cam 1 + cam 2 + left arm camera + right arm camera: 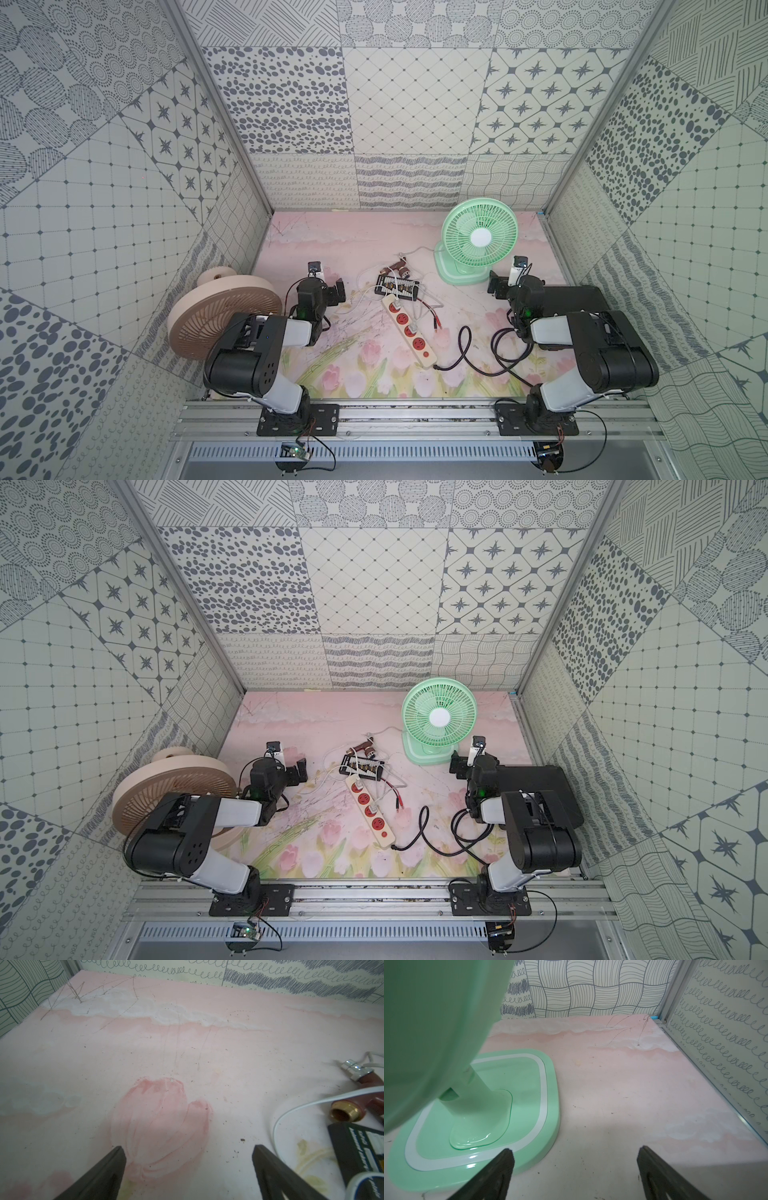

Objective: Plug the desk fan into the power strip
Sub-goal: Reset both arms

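Nearest to the camera stand the left arm and the right arm, one on each side of the power strip. The left gripper and the right gripper both have their jaws spread wide, with nothing between them. Next in size, a beige fan leans at the wall, well apart from the strip on the left-arm side; the left arm covers its lower part. The green desk fan stands upright beyond the strip, toward the right arm, and the right gripper is just beside its base. The strip itself lies diagonally in the middle of the flowered mat, and its black cord curls away from the near end. At its far end lies a small black board, and beyond that a brown pipe fitting.

I judge the step in hand is to find and take the fan's plug. To do it well, follow the white cord from the fan toward the strip and grasp the plug body, not the cord. Steady the strip with the other gripper while pushing.

The white cord gets lost among the wires near the board. Small white pieces sit on two sockets — whether they are plugs I cannot tell.
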